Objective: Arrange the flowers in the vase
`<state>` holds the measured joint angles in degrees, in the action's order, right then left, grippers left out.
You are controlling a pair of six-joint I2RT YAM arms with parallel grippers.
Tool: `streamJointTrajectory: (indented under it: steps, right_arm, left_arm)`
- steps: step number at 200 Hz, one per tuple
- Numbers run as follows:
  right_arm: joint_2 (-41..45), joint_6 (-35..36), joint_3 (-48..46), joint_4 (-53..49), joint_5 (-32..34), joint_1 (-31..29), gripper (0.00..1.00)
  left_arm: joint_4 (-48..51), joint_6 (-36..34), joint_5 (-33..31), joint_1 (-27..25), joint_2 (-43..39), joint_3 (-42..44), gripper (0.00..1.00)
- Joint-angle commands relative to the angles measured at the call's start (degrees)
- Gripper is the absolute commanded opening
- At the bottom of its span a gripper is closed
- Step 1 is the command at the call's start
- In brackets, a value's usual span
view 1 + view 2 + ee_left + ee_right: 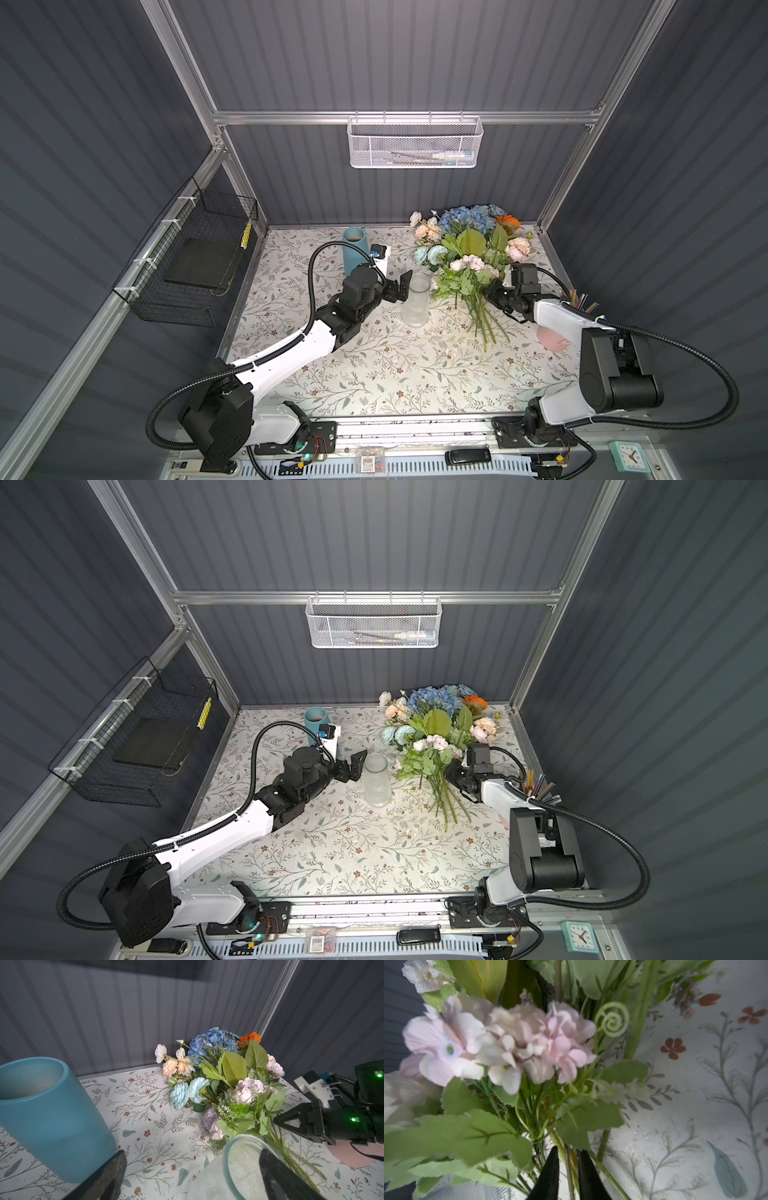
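Right pincer (568, 1150) closing on the flowers (467, 266), stems front-to-back, blooms rearward; left pincer (402, 287) wide apart.

Dark grey ribbed wall panels (395, 54) in an aluminium frame (403, 117) close the space on three sides; far beyond the jaws of the left gripper (402, 286) a white mesh basket (414, 143) hangs from the back rail; well out to their outer side a black wire basket (195, 257) is tied to the side rail; beneath the jaws lies a tabletop (374, 374) printed with leafy sprigs and small red flowers, bright against the dim walls; well behind them, at the near right corner, sits a teal clock (629, 456).
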<state>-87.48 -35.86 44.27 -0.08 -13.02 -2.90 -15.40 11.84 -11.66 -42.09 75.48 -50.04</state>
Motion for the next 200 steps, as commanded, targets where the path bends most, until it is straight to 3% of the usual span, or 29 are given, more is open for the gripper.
streamJointTrajectory:
  steps: [1, 55, 126, 200]
  right_arm:
    - [-1.9, -0.7, 1.8, 1.7, 0.4, -0.1, 0.19]
    - [0.6, 0.9, 1.2, 0.6, 3.1, 0.0, 0.00]
    - [9.5, 6.0, -2.0, -5.1, 3.8, 3.5, 0.00]
    - [15.1, 7.8, -3.6, -4.4, 4.9, 7.0, 0.00]
  left_arm:
    - [-0.2, 0.1, 0.9, -0.2, 0.0, 0.0, 0.99]
    - [-0.3, -1.0, -1.5, 0.1, -0.6, 0.1, 0.99]
    - [-3.3, -0.8, -2.3, 1.0, 0.4, 0.2, 0.99]
    - [-3.9, 0.0, -3.0, 1.6, 0.5, 0.8, 0.99]
